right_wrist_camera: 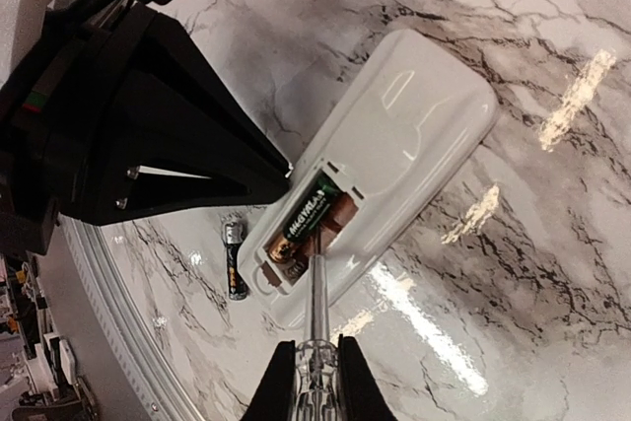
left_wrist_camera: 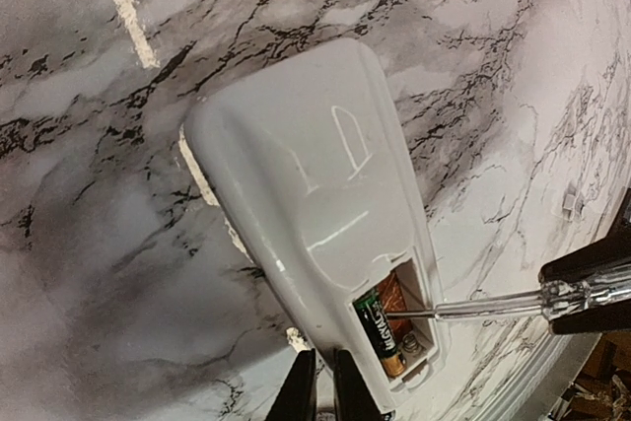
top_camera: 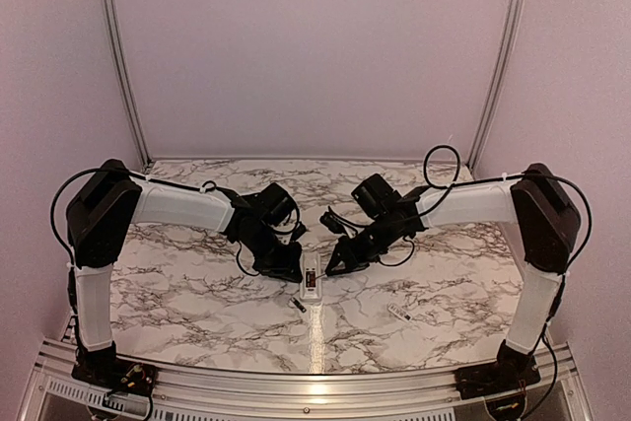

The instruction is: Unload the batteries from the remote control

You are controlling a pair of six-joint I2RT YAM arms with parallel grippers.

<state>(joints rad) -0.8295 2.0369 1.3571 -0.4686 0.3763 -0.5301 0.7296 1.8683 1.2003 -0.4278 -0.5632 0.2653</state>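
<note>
While my right gripper (right_wrist_camera: 314,362) clamps the clear-handled steel screwdriver (right_wrist_camera: 317,293) and my left gripper (left_wrist_camera: 323,396), jaws nearly together, sits at the slim white plastic remote control (right_wrist_camera: 394,135) lying back-up on the marble table (right_wrist_camera: 513,244), I should pry gently beneath its one seated dark cylindrical battery (right_wrist_camera: 311,212).

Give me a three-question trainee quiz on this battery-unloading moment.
1. True or false: the remote control holds no battery.
2. What does the right gripper hold? A) a battery B) a thin clear-handled tool C) nothing
3. Fill in: the loose battery lies on the ____.
Key: 1 false, one battery sits inside; 2 B; 3 table.
</note>
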